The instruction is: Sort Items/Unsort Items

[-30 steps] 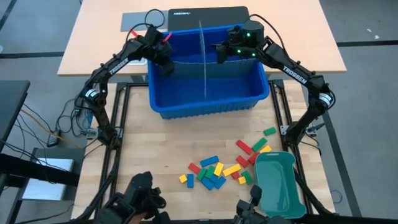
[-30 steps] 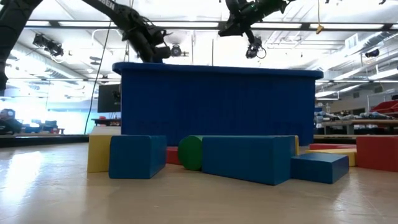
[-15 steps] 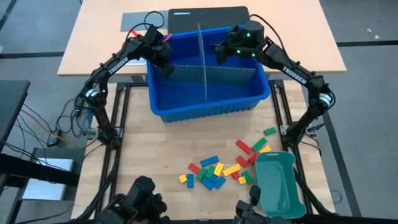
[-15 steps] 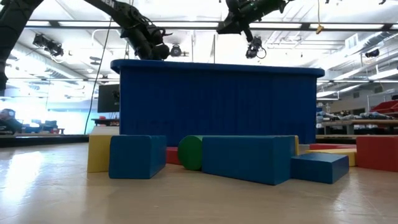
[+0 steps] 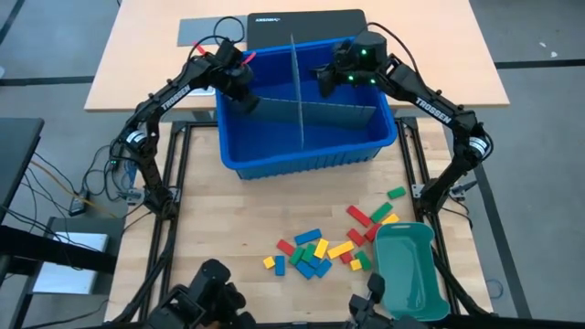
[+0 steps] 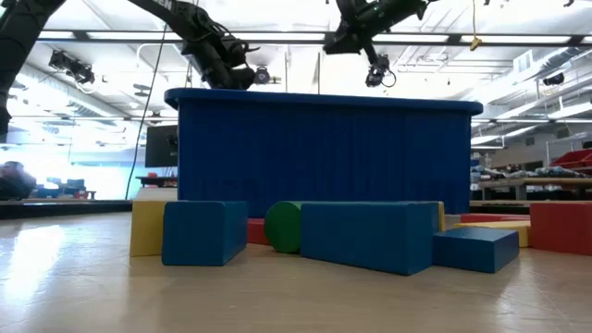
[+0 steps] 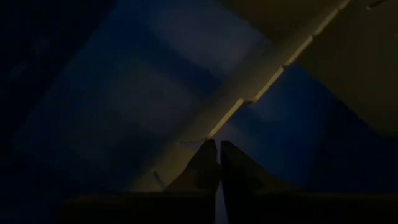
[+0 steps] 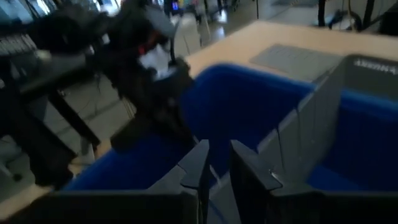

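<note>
On the near table, between the blue bin (image 5: 302, 151) and green tray (image 5: 409, 274): blocks (image 5: 315, 249), untouched. Likely light, rigid, smooth; pinch across the long flat sides. Left gripper (image 5: 242, 91) pinched together inside the bin by the grey divider (image 5: 315, 111). Right gripper (image 5: 327, 80) at the far rim, fingers slightly apart, holding nothing I can see.

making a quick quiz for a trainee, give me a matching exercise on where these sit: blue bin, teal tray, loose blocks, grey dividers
Things:
1. blue bin
2. teal tray
3. loose blocks
4. grey dividers

Places:
A. scattered on the bare wood between bin and near edge
B. standing crossed inside the bin
C. far half of the table, between both arms
D. near right corner of the table

Pairs: 1-C, 2-D, 3-A, 4-B
</note>
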`<state>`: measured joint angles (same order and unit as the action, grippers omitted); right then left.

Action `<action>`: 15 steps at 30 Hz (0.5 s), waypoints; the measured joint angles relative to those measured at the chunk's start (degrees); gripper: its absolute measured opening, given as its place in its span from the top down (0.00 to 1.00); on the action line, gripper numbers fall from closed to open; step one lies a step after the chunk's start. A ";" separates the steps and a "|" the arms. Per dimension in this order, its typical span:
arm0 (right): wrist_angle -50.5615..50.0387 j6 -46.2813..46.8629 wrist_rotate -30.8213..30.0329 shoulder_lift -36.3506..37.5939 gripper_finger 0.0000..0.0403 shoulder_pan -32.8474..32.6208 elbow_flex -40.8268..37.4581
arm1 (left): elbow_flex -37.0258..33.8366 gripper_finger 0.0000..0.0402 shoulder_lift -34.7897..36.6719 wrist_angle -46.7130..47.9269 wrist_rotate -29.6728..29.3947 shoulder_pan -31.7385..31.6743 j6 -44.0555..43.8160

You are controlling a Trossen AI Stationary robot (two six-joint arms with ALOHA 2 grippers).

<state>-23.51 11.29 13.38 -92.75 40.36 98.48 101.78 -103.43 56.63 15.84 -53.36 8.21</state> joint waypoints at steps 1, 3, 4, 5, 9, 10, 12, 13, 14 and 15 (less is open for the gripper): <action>-1.85 -0.64 0.04 0.00 0.84 0.00 0.00 | 0.00 0.98 -0.03 0.01 -0.03 -0.20 -1.00; -5.80 -1.96 0.26 0.00 0.84 0.00 0.00 | 0.00 0.99 -0.05 -0.07 0.00 -0.48 -2.64; -7.72 -2.52 0.30 0.00 0.83 0.00 0.00 | 0.00 0.99 -0.05 -0.02 0.00 -0.53 -3.10; -9.52 -2.95 0.33 0.00 0.83 0.00 0.00 | 0.00 0.99 -0.05 0.02 -0.02 -0.53 -3.75; -13.02 -4.42 -0.18 0.00 0.83 0.00 0.00 | 0.00 0.99 -0.05 0.26 0.86 -0.57 -3.14; -13.05 -4.48 -0.22 0.00 0.83 0.00 0.00 | 0.00 0.98 -0.05 0.41 1.27 -0.58 -2.74; -12.50 -4.44 -0.24 0.00 0.83 0.00 0.00 | 0.00 0.96 -0.20 0.29 1.33 -0.30 -2.67; -11.78 -4.09 -0.18 0.00 0.83 0.00 0.00 | 0.00 0.95 -0.38 0.32 1.35 -0.13 -2.67; -10.41 -3.40 -0.03 0.00 0.83 -0.08 0.00 | 0.00 0.94 -0.58 0.48 1.77 -0.09 -2.69; -8.50 -2.40 0.31 0.00 0.83 -0.28 0.00 | 0.02 0.93 -0.83 0.60 2.19 -0.01 -2.69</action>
<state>-32.01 8.89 13.69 -92.75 40.08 98.48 101.80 -104.26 57.23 18.03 -53.37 5.52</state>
